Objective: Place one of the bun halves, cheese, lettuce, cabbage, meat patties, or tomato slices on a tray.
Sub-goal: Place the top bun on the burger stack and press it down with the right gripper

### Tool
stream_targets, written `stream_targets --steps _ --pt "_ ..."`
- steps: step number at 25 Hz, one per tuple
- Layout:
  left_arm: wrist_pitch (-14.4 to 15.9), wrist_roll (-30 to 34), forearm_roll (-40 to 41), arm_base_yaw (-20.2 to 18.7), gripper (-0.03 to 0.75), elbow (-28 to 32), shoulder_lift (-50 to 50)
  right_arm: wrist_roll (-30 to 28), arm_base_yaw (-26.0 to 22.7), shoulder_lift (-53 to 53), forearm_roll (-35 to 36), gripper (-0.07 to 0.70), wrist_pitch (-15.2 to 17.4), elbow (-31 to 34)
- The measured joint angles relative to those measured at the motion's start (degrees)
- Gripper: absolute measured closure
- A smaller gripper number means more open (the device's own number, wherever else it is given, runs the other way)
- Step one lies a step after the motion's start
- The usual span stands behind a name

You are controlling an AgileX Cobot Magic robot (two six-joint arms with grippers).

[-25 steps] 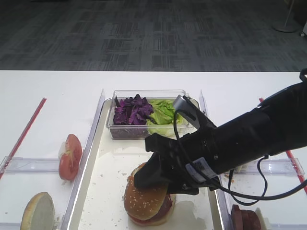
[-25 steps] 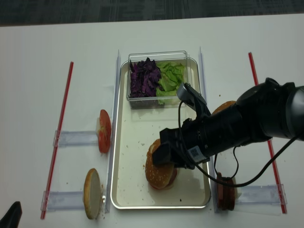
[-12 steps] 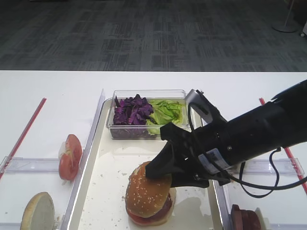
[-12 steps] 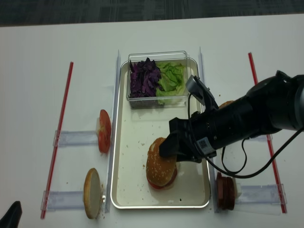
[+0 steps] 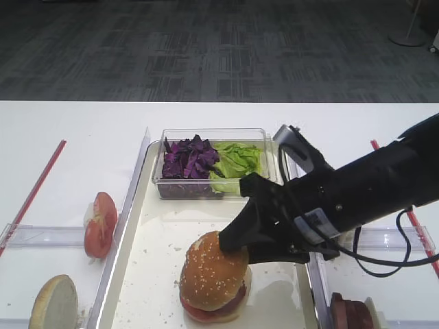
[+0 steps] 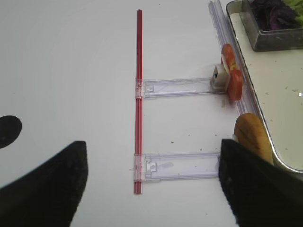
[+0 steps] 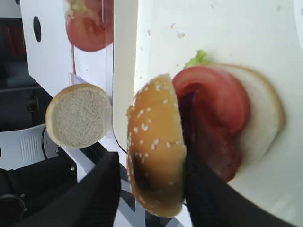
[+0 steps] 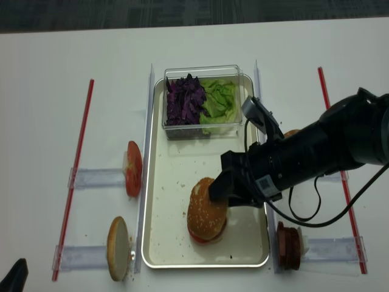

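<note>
One stack sits on the tray [image 5: 130, 274] in the exterior high view: a bun top [image 5: 211, 271] on red filling. The right end effector [image 5: 234, 241] is at the bun top's rear edge; contact cannot be confirmed here.

Right wrist view: both fingers [image 7: 97, 198] bracket the bun top [image 7: 156, 146], partly parted, apparently letting go of it. It stands tilted on edge against a tomato slice [image 7: 215, 101] and the base bun [image 7: 260, 113]. Risk: released at this tilt, it could slide off the stack.

Left wrist view: the left end effector [image 6: 151, 189] stands wide apart, holding nothing, left of the tray.

Realsense view: the stack lies toward the tray's [image 8: 153, 182] near end. Risk: a sideways withdrawal could drag it over.
</note>
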Motion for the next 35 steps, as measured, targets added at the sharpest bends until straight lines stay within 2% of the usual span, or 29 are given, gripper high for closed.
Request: stream_targets --steps 5,10,25,35 --pt "0.0 0.0 0.0 0.0 0.19 0.0 0.0 2.41 -2.85 -3.13 -3.95 0.273 0.3 0.0" --pt "0.0 0.0 0.0 0.0 0.19 0.0 0.0 4.01 -3.6 -5.22 -7.16 0.273 0.33 0.0" --pt "0.0 0.0 0.0 0.0 0.19 0.0 0.0 4.46 -3.6 -5.76 -7.5 0.273 0.76 0.0" --pt "0.0 0.0 0.0 0.0 0.19 0.0 0.0 4.55 -3.6 -8.02 -5.83 0.272 2.38 0.0"
